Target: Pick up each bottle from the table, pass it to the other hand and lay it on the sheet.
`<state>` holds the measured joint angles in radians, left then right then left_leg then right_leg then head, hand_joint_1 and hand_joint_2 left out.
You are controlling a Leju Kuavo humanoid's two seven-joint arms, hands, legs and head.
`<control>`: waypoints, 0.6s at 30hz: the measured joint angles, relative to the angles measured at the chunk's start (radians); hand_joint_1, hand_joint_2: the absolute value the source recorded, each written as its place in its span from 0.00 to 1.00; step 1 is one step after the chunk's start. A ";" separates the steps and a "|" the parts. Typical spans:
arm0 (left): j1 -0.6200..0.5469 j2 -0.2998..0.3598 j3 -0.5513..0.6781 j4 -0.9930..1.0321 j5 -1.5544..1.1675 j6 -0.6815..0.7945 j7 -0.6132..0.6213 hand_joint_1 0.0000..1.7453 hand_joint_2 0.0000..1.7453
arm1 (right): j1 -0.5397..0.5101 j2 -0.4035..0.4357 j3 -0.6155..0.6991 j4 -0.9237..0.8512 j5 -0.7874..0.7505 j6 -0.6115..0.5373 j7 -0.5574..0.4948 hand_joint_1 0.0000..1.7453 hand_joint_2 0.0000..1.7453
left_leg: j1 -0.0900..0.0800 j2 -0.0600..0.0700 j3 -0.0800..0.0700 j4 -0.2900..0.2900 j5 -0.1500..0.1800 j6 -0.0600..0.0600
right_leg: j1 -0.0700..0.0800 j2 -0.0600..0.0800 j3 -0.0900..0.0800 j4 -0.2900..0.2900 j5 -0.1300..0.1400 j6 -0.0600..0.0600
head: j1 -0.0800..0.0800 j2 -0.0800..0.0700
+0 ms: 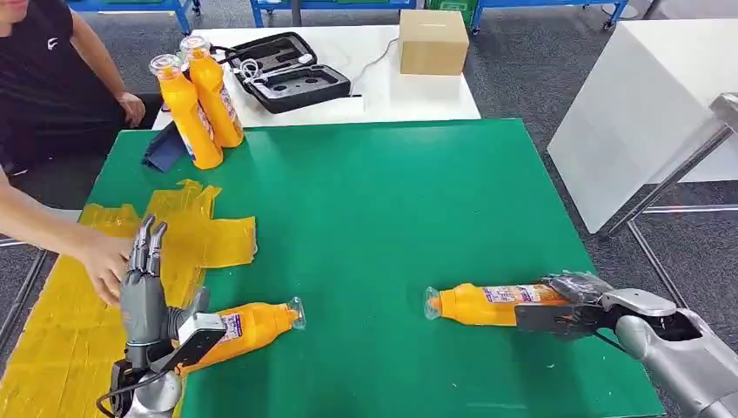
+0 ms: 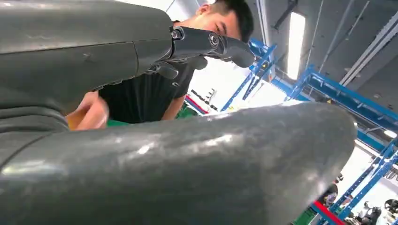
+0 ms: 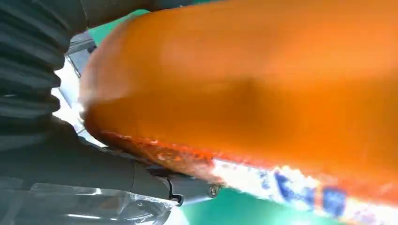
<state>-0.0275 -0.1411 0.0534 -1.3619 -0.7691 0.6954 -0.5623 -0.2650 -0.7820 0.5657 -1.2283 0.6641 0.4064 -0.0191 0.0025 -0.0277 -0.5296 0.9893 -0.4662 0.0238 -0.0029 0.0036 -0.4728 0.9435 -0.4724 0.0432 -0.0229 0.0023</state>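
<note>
My right hand (image 1: 566, 306) grips the base end of an orange bottle (image 1: 487, 305) that lies sideways low over the green table (image 1: 392, 200), its clear cap pointing left. That bottle's orange body (image 3: 263, 89) looms close in the right wrist view. A second orange bottle (image 1: 252, 325) lies on its side at the edge of the yellow sheet (image 1: 52, 340), just right of my left hand (image 1: 144, 292). The left hand stands with fingers (image 2: 211, 42) straight and apart, holding nothing. Two more orange bottles (image 1: 198, 100) stand upright at the table's far left.
A person sits at the left, one hand (image 1: 104, 264) resting on the yellow sheet beside my left hand. A blue cloth (image 1: 164, 150) lies by the upright bottles. Behind, a white table carries a black case (image 1: 283, 70) and a cardboard box (image 1: 432, 41).
</note>
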 measured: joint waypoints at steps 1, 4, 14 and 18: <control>0.001 0.000 0.000 0.000 0.000 0.000 0.000 0.00 0.00 | 0.000 0.004 0.002 0.001 0.003 -0.014 0.003 1.00 1.00 | 0.000 0.000 0.000 0.000 0.000 0.000 | 0.000 0.000 0.000 0.000 0.000 0.000 | 0.000 0.000; 0.007 0.001 0.001 -0.001 0.000 0.000 0.001 0.00 0.00 | 0.000 0.022 0.003 0.004 0.013 -0.054 0.005 1.00 1.00 | 0.000 0.000 0.000 0.000 0.000 0.000 | 0.000 0.000 0.000 0.000 0.000 0.000 | 0.000 0.000; 0.026 0.002 0.005 -0.020 0.006 -0.014 0.013 0.00 0.00 | 0.005 0.092 -0.021 0.023 0.032 -0.127 0.001 1.00 1.00 | 0.002 0.005 0.001 0.000 0.000 0.000 | 0.002 0.002 0.000 0.000 0.000 0.000 | 0.000 0.000; 0.049 -0.003 0.008 -0.061 0.173 -0.286 0.058 0.00 0.00 | 0.048 0.203 -0.098 0.017 0.080 -0.270 -0.020 1.00 1.00 | 0.002 0.006 0.001 0.000 0.000 0.000 | 0.002 0.003 0.000 0.000 0.001 0.000 | 0.000 0.000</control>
<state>0.0219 -0.1438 0.0610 -1.4232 -0.5957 0.4093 -0.5043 -0.2172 -0.5793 0.4675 -1.2115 0.7446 0.1364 -0.0389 0.0048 -0.0221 -0.5284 0.9889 -0.4661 0.0237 -0.0005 0.0067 -0.4729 0.9438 -0.4719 0.0432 -0.0225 0.0023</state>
